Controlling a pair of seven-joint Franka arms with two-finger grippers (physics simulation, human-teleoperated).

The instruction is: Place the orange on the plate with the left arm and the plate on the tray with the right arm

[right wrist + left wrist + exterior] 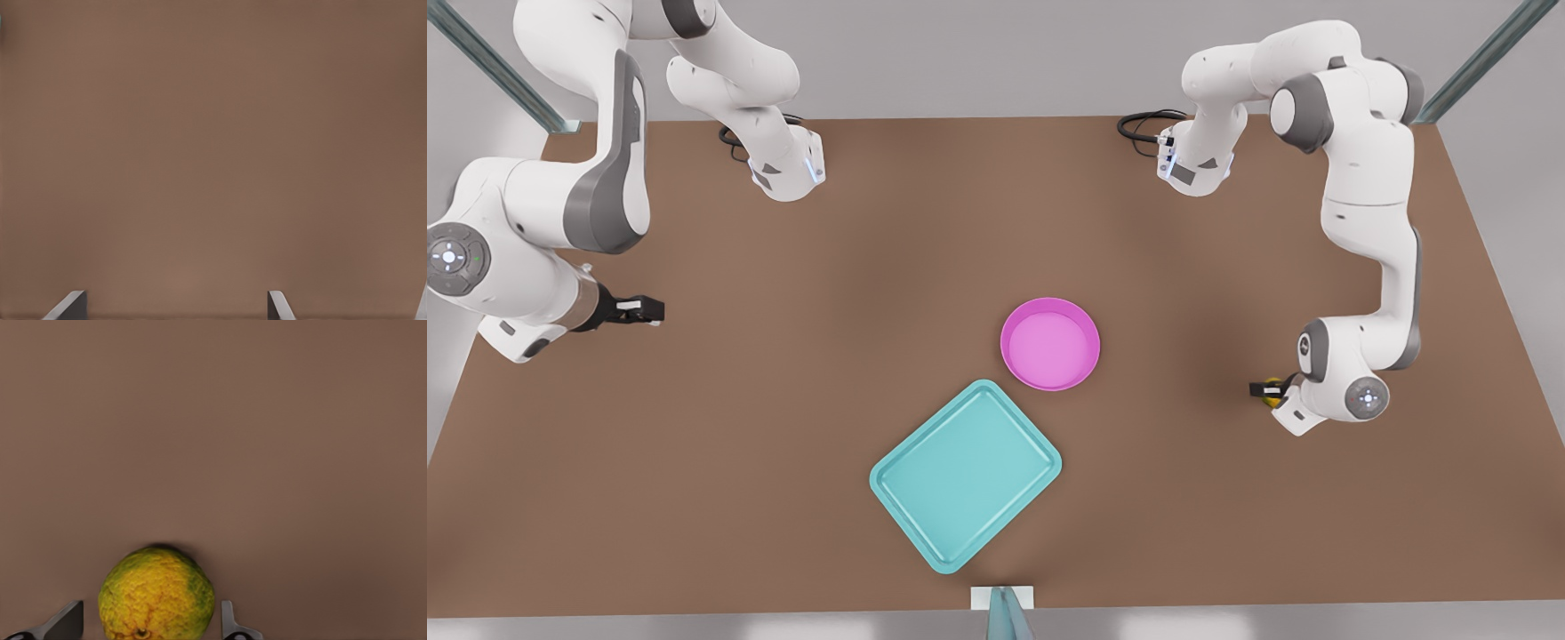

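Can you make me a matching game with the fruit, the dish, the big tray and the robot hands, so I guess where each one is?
Things:
1. bumpy yellow-orange fruit
2. round pink plate
3. teal rectangular tray
4. right gripper

Places or states:
A. empty, on the brown table beside the tray's corner
B. open over bare table at the front view's left
C. between the open left gripper's fingers
D. empty, nearest the table's front edge

Pairs: 1-C, 2-A, 3-D, 4-B
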